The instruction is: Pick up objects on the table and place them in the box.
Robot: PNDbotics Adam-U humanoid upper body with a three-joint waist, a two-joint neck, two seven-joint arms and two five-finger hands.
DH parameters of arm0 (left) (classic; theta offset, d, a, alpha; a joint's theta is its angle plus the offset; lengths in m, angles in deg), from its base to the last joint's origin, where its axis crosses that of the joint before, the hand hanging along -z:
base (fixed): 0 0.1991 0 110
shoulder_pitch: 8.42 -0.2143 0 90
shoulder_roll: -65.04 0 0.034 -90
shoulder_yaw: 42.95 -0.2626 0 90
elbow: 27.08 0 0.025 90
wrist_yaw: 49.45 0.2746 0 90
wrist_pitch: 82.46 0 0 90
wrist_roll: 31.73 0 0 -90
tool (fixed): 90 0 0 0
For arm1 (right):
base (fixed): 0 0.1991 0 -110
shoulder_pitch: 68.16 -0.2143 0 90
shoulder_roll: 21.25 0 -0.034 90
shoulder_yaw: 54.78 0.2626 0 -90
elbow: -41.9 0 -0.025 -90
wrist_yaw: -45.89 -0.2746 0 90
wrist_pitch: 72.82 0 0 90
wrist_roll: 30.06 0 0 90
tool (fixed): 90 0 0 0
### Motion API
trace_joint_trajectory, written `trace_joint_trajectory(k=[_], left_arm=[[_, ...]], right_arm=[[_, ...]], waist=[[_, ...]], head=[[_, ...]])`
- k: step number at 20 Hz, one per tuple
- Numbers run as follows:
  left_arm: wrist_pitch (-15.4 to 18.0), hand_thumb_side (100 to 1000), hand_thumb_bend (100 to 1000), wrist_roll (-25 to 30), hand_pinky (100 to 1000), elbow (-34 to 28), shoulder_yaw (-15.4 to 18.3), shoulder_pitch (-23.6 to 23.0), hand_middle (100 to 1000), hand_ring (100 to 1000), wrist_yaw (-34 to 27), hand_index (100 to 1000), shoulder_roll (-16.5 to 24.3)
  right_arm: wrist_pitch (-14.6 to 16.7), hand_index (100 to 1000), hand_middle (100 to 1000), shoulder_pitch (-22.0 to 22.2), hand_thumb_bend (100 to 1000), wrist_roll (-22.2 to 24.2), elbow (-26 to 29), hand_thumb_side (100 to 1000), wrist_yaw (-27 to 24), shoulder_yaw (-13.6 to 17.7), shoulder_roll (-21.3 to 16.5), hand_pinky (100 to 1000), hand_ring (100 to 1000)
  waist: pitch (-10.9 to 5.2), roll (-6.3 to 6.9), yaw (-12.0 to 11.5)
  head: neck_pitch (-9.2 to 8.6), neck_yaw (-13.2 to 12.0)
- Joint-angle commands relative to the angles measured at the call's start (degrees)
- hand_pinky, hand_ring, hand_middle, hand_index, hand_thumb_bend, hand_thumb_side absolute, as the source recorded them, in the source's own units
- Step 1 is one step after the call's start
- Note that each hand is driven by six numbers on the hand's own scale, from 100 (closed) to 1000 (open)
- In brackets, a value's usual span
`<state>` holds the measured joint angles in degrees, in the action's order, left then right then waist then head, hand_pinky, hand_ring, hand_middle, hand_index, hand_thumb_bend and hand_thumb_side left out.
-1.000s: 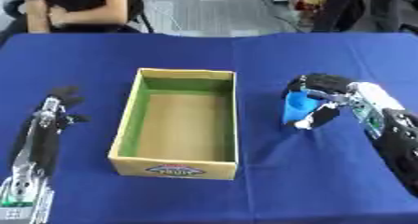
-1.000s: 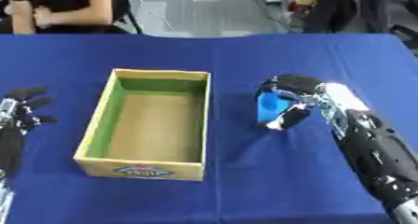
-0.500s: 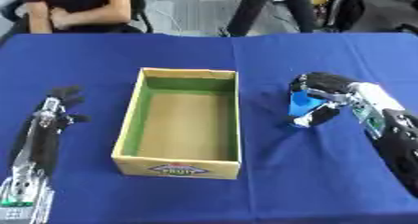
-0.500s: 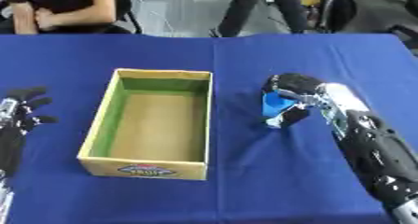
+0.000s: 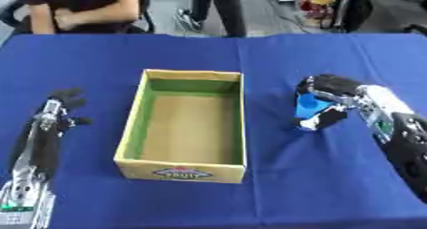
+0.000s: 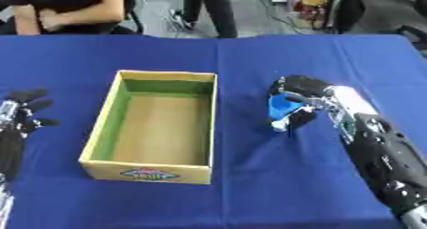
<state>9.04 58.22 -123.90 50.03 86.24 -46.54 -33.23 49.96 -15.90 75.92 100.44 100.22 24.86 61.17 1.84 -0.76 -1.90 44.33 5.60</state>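
Box (image 5: 183, 123) of yellow card with a green lining sits in the middle of the blue table (image 5: 250, 190), open at the top and with nothing visible inside. In the left eye view, the right hand (image 5: 338, 92) is to the right of the box, near it but not touching, with its fingers curled round a small blue thing (image 5: 310, 107). The thumb's white tip shows at the lower end of that thing, down by the cloth; whether it rests on the table or is just clear of it I cannot tell. The left hand (image 5: 60, 109) lies to the left of the box, well apart from it, fingers straight and holding nothing.

In the right eye view, the blue thing (image 6: 282, 108) shows more of its face below the curled fingers, and the right hand (image 6: 307, 90) covers its top and far side. It looks small and light, probably a plastic or foil-wrapped item, so weight should be no trouble. Slip is the likelier worry if the surface is smooth. The best hold, I judge, is across its middle, thumb on one side and fingers opposite. The left hand (image 6: 21, 111) appears here at the picture's left edge, flat and relaxed, away from the box.
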Motion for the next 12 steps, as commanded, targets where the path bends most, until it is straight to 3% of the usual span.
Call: trace_joint_trajectory(k=[1,5,12], left_arm=[[0.1,1000,392,0.1,617,-0.8,-0.1,0.5,847,820,0.2,837,0.7],[0.1,1000,392,0.1,617,-0.8,-0.1,0.5,848,821,0.2,837,0.7],[0.1,1000,393,0.0,617,-0.9,-0.1,0.5,848,821,0.2,837,0.7]], right_arm=[[-1.4,605,399,-0.8,305,-0.6,5.4,420,-2.9,1.9,-2.5,313,306],[-2.9,605,398,-0.8,304,-0.1,9.0,415,-5.3,2.6,-3.5,311,306],[-3.6,601,398,-1.0,298,1.2,10.1,425,-6.2,2.6,-3.7,310,306]], waist=[[-0.53,0.09,0.1],[-0.56,0.07,0.1],[-0.54,0.08,0.0]], head=[[-0.21,0.8],[-0.21,0.8],[-0.21,0.8]])
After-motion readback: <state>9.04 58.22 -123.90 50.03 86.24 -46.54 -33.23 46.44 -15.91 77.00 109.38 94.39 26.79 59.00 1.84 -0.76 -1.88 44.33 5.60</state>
